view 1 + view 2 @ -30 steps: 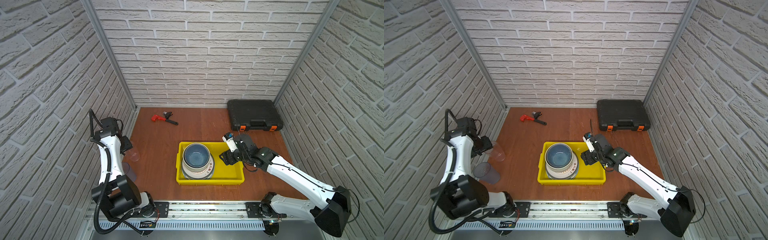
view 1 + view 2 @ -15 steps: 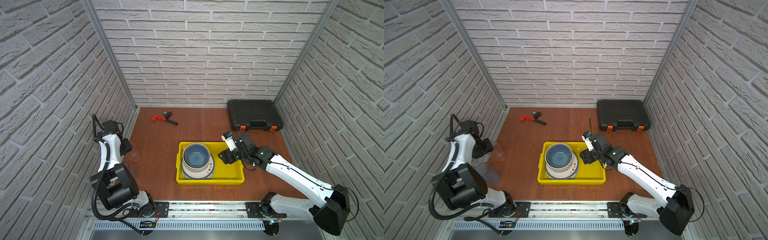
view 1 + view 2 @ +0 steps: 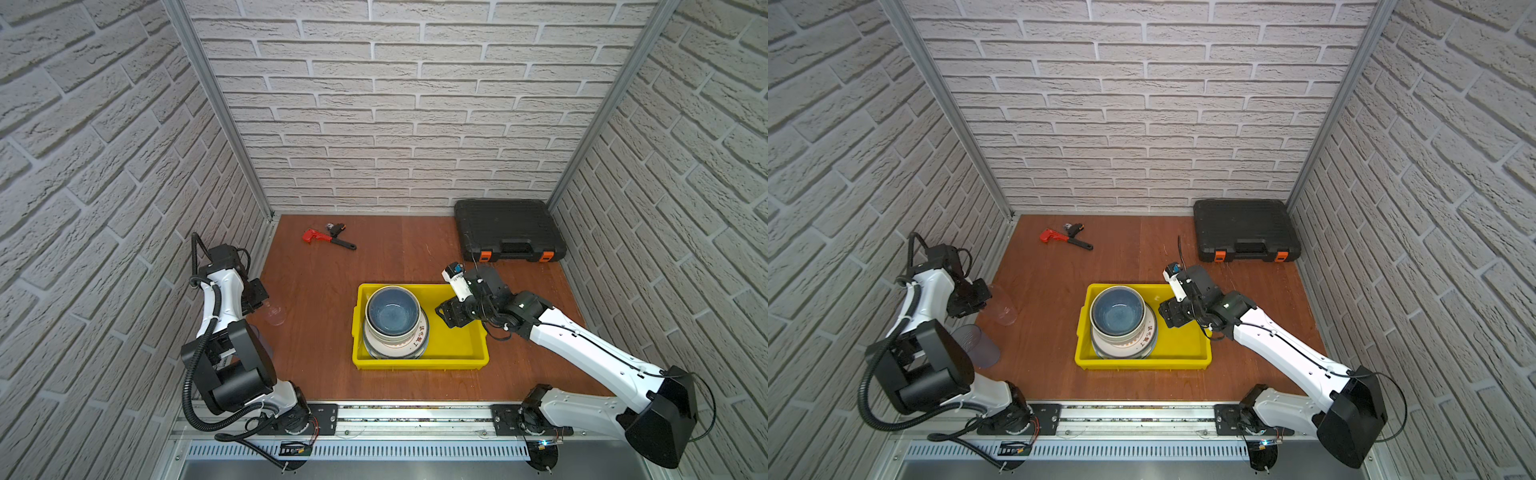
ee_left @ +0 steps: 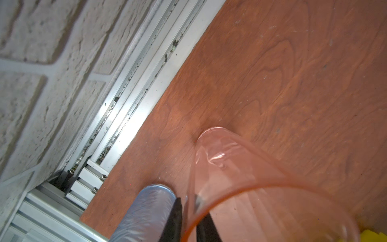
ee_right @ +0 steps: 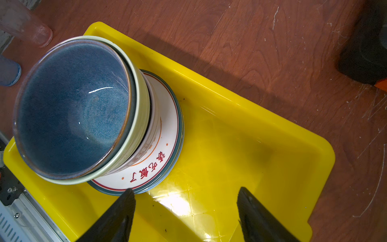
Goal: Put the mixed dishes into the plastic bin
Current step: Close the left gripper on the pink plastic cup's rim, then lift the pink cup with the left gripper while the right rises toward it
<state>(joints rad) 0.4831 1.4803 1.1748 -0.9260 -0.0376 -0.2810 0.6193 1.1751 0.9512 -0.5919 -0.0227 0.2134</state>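
Two pincers: one of mine grips, the other stands wide.
Left pincer (image 4: 189, 220): closed narrow on the wall of the pink tumbler (image 4: 240, 178), one finger inside the rim and one outside.
Left pincer, from above: at the left edge of the table (image 3: 324, 291), seen in both top views (image 3: 976, 303).
Pink tumbler: leaning away from my fingers, base low by the wood; I cannot tell if it touches (image 3: 1003, 309).
Blue tumbler (image 4: 146, 209): just beside my outer finger, standing on the table close to my left arm's elbow (image 3: 978, 345).
Left arm: folded tight; it rises from the front rail, runs back along the left wall, and the wrist bends down and inward to the tumbler.
Right pincer (image 5: 186, 191): jaws wide apart, holding nothing, well above the bare right half of the bin (image 5: 272, 167).
Right pincer, aim: pointed at the stack, both fingertips in the air above and right of the plate (image 5: 165, 146); no contact.
Right arm: stretched on a slant from the front-right rail to the bin's right end, wrist over the rim (image 3: 453, 313).
Stack: blue bowl (image 5: 73, 104) nested in the green bowl (image 5: 140, 117), both on plates in the bin's left half.
Bin: middle of the table (image 3: 415, 365).
Farther out: wrench (image 3: 328, 239) at back left, case (image 3: 507, 228) at back right.
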